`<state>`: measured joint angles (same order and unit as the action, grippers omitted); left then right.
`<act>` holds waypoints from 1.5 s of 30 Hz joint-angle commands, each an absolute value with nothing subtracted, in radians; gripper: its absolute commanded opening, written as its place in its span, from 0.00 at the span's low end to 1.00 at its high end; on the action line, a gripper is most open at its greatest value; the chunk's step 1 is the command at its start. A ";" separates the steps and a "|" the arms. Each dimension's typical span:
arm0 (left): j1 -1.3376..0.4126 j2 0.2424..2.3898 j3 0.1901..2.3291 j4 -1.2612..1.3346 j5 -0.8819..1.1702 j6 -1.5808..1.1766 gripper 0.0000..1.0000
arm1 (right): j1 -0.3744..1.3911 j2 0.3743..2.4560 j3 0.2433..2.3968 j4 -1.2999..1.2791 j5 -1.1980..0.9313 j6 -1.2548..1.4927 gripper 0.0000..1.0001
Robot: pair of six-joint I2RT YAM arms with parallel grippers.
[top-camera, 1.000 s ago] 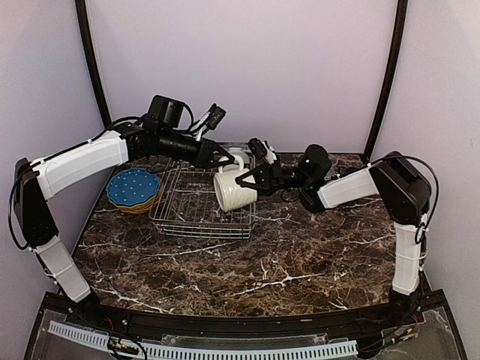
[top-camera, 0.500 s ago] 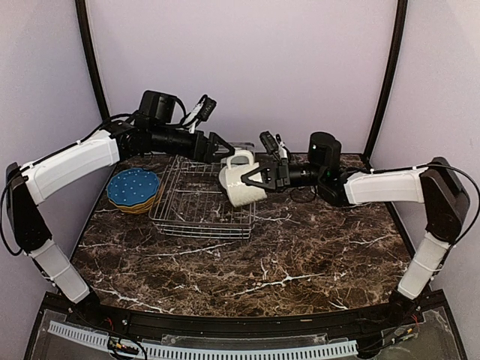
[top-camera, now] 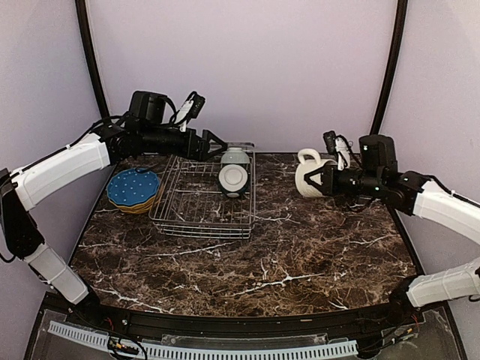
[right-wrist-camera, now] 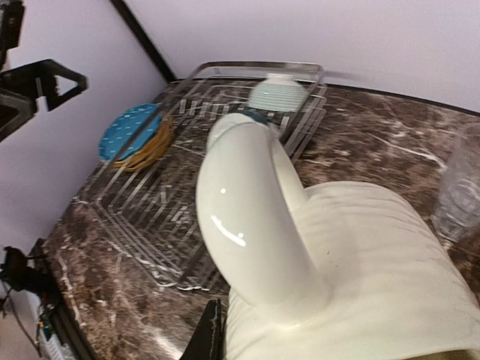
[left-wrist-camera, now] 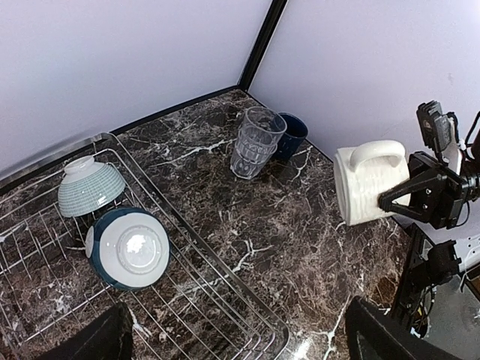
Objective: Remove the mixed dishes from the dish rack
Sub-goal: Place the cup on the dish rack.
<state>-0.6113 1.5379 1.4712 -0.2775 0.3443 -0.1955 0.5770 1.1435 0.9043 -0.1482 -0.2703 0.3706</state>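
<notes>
The whole desk [top-camera: 247, 255] is seen from above and behind the arms, facing the far wall. The left wrist view is taken from high over the rack [left-wrist-camera: 187, 300] and is turned rightward, toward the mug [left-wrist-camera: 367, 184]. The right wrist view is pressed close behind that mug and faces left. The rack is shared by all three.

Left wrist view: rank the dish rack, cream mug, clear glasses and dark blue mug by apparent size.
1. dish rack
2. cream mug, raised, possibly nearer the camera
3. clear glasses
4. dark blue mug, partly hidden behind them
</notes>
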 commanded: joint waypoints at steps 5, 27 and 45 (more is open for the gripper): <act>-0.608 1.579 1.492 -0.269 0.344 -0.209 0.98 | 0.350 0.963 0.731 -0.319 0.154 0.322 0.00; -0.609 1.652 1.530 -0.483 0.279 -0.204 0.97 | -0.046 1.575 1.043 -0.443 -0.104 0.216 0.00; -0.587 1.780 1.563 -0.451 0.294 -0.310 0.97 | -0.048 1.499 1.008 -0.466 -0.160 0.183 0.67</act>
